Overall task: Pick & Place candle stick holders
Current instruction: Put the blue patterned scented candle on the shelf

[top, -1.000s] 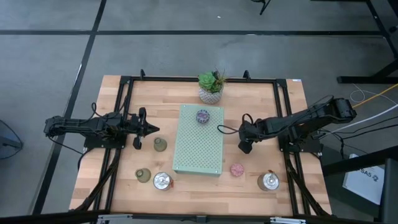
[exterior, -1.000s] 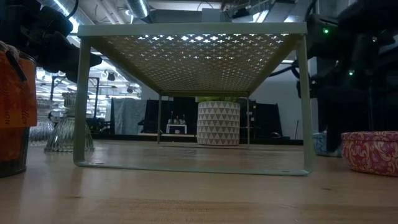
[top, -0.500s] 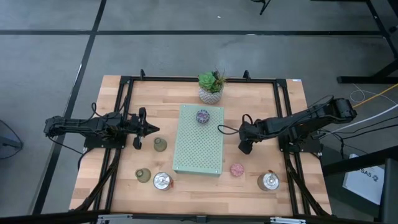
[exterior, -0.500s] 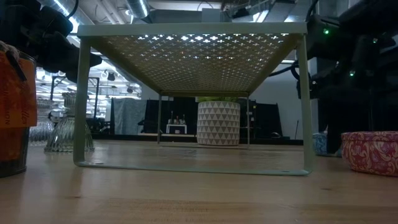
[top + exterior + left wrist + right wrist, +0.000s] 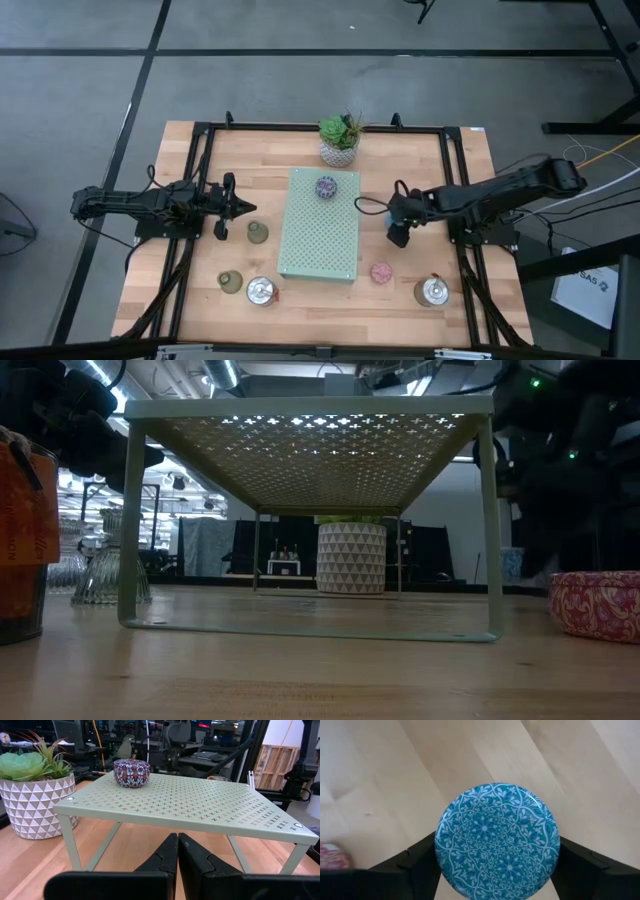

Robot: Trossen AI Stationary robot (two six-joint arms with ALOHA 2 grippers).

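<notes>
Right gripper (image 5: 398,237) clamped on the blue holder (image 5: 497,840), right of the green rack (image 5: 320,225)
Its jaws grip the blue holder's sides above the counter (image 5: 420,160); the purple holder (image 5: 326,186) sits on the rack's top; the pink holder (image 5: 381,272) rests nearby; left gripper (image 5: 246,208) waits left of the rack, jaws together.

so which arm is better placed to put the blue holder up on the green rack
The right. Its tool already brackets the blue holder beside the green rack, fingers on either side. The left tool is shut and waits across the rack, carrying nothing.
</notes>
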